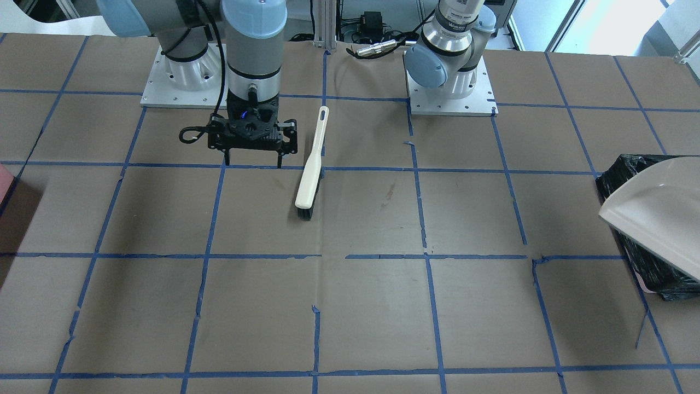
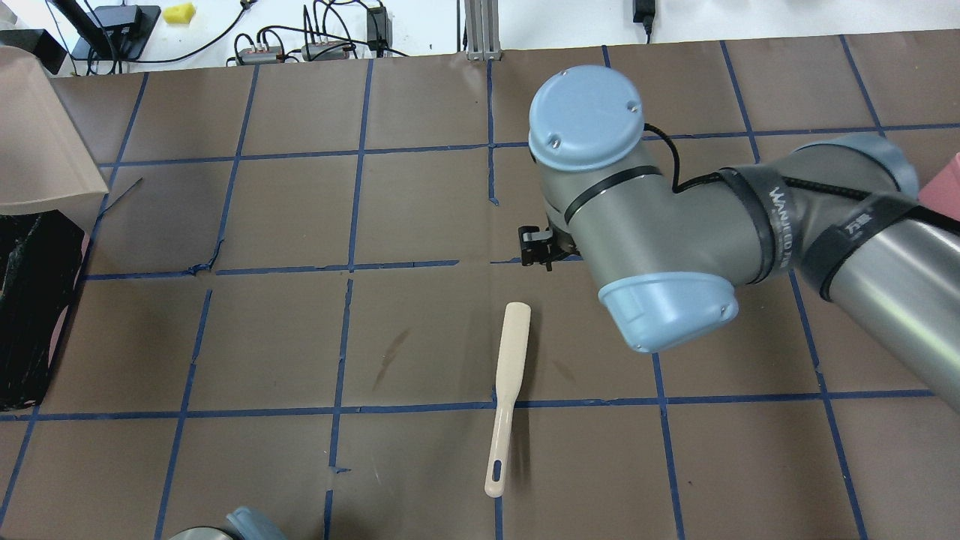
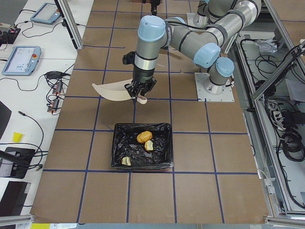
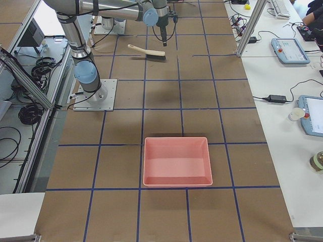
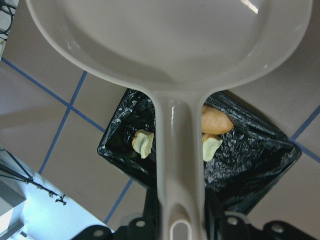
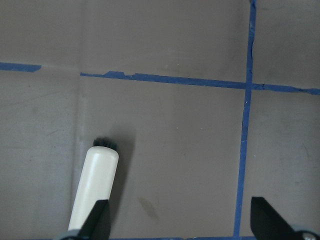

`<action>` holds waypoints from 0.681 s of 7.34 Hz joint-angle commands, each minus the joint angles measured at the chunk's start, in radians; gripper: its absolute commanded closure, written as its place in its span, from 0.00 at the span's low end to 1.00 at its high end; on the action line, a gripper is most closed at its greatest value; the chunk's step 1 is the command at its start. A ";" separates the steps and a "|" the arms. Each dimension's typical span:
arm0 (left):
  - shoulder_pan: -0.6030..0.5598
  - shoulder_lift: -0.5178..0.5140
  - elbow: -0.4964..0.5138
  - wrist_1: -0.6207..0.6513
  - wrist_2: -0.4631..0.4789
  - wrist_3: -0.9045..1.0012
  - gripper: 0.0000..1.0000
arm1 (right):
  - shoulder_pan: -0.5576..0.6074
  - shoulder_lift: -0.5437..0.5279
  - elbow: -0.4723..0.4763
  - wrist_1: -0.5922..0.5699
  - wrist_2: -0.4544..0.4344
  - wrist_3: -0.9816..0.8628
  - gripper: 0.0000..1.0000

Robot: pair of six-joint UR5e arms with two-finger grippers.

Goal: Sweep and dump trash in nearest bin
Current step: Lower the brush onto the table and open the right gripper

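The three bread pieces lie inside the bin (image 3: 162, 157), which is lined with a black bag: the oval roll (image 3: 144, 137) and two torn chunks (image 3: 149, 145) (image 3: 126, 161). In the left wrist view they show under the pan: the roll (image 5: 216, 120) and the chunks (image 5: 143, 143) (image 5: 211, 146). My left gripper (image 3: 141, 94) is shut on the handle (image 5: 177, 165) of an empty beige dustpan (image 5: 170, 45), held above the bin's edge. My right gripper (image 1: 253, 164) is open and empty, well above the table beside a beige hand brush (image 1: 311, 169).
The brush (image 2: 510, 375) lies flat on the brown, blue-taped table near the middle. An empty pink bin (image 4: 176, 161) without a liner stands at the table's end on my right. My right arm's wrist (image 2: 622, 202) hangs near the centre.
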 commanded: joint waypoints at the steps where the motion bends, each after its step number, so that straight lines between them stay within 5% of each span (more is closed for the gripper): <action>1: -0.167 -0.004 -0.050 -0.004 -0.015 -0.219 0.95 | -0.109 -0.015 -0.099 0.139 0.006 -0.063 0.00; 5: -0.416 -0.030 -0.157 0.040 -0.015 -0.656 0.95 | -0.220 -0.015 -0.167 0.180 0.003 -0.209 0.00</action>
